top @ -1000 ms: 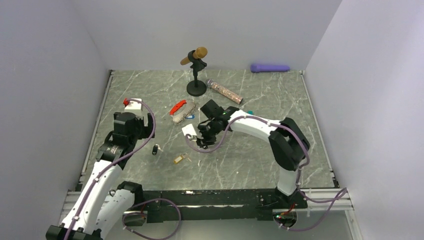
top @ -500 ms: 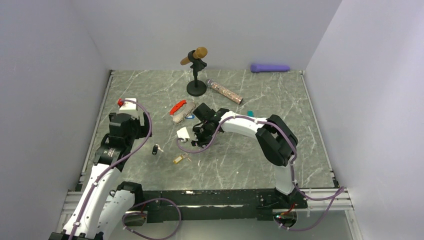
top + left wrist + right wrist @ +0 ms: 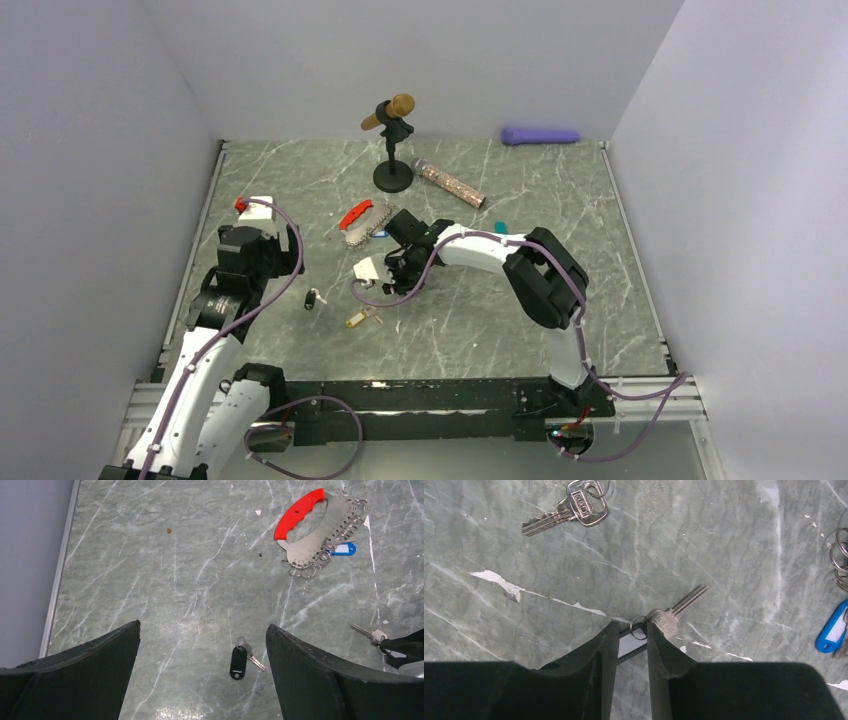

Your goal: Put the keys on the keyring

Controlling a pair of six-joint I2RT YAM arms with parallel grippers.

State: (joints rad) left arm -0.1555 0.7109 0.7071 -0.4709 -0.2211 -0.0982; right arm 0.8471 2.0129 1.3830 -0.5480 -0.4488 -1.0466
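1. The right tool point(image 3: 632, 627) is closing around the tag of a silver key point(image 3: 674, 611), its fingers nearly together; the key lies flat on the grey-green marbled counter point(image 3: 724, 540) with its blade pointing away from the fingers; the tag's colour cannot be told.
2. The keyring point(image 3: 320, 540), a red handle on a silvery plate hung with split rings, lies on the counter just beyond the right tool in the overhead view; a blue-tagged key point(image 3: 345, 549) lies against its rings.
3. The left tool point(image 3: 202, 626) hangs above the counter near the left wall, fingers spread wide and gripping nothing; a black-tagged key point(image 3: 239, 659) lies on the counter below, framed between the two fingers in the left wrist view.
4. A yellow-tagged key point(image 3: 360, 318) lies on the near side of the right tool, a little apart from the black-tagged key.
5. The right wrist view also shows a loose key point(image 3: 569, 510) on a small ring, well ahead of the fingers; its tag is out of frame, so which of the tagged keys it is cannot be told.
6. Towards the back of the counter stand a microphone on a stand point(image 3: 393, 140) and, beside it, a glittery tube point(image 3: 448, 183); a purple cylinder point(image 3: 540, 135) lies at the rear wall; a small teal block point(image 3: 500, 226) sits beyond the right arm.
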